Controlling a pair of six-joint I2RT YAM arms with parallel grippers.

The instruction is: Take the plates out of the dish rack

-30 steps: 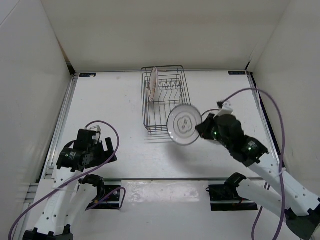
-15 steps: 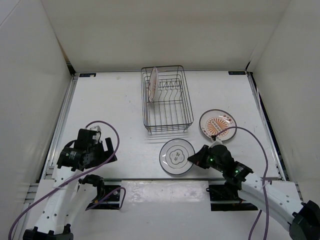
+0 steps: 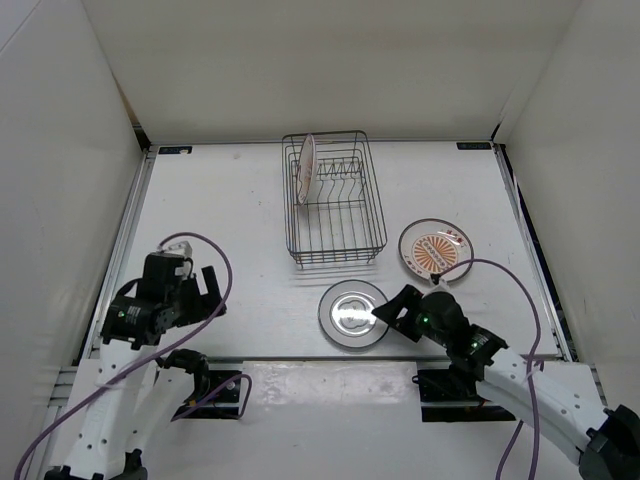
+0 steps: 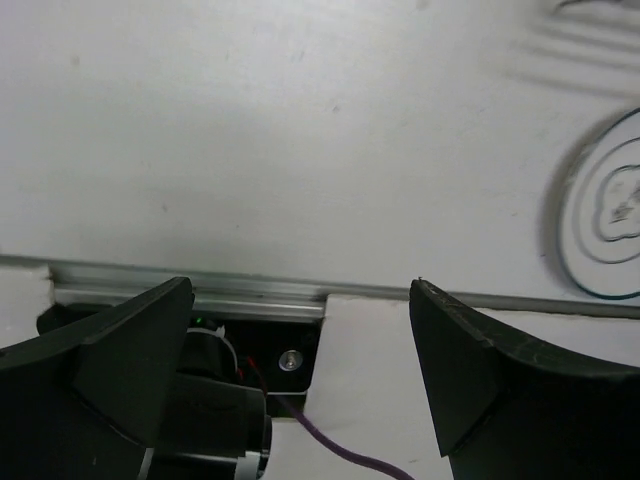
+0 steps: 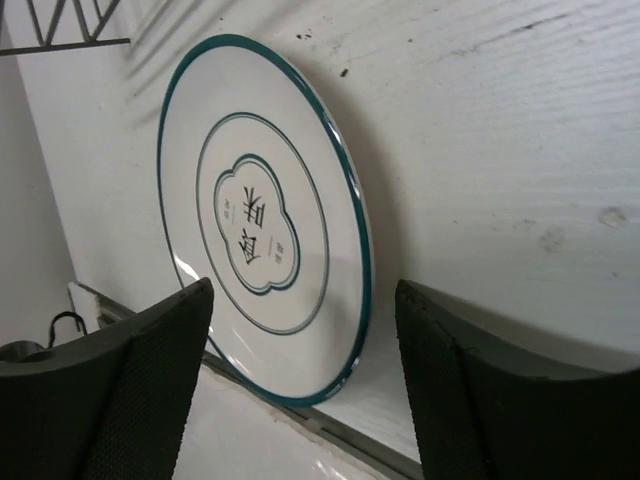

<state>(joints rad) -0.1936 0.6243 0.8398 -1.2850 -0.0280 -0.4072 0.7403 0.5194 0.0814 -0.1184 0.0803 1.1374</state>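
Note:
The dark wire dish rack [image 3: 335, 205] stands at the table's back middle, with one pinkish-white plate [image 3: 306, 168] upright in its far left slot. An orange-patterned plate [image 3: 435, 250] lies flat to the rack's right. A plate with a grey flower motif [image 3: 352, 313] [image 5: 262, 215] lies flat near the front edge. My right gripper [image 3: 385, 312] [image 5: 305, 330] is open at that plate's right rim, a finger on either side, not gripping it. My left gripper [image 3: 212, 297] [image 4: 300, 350] is open and empty over the front left of the table.
A metal rail [image 4: 250, 292] runs along the table's front edge below the left gripper, with an arm base [image 3: 210, 390] and purple cable [image 3: 225, 265] beside it. White walls enclose the table on three sides.
The right gripper brought the flower-motif plate from beside the rack down to the front of the table, then opened and let it go. The left arm shifted slightly.

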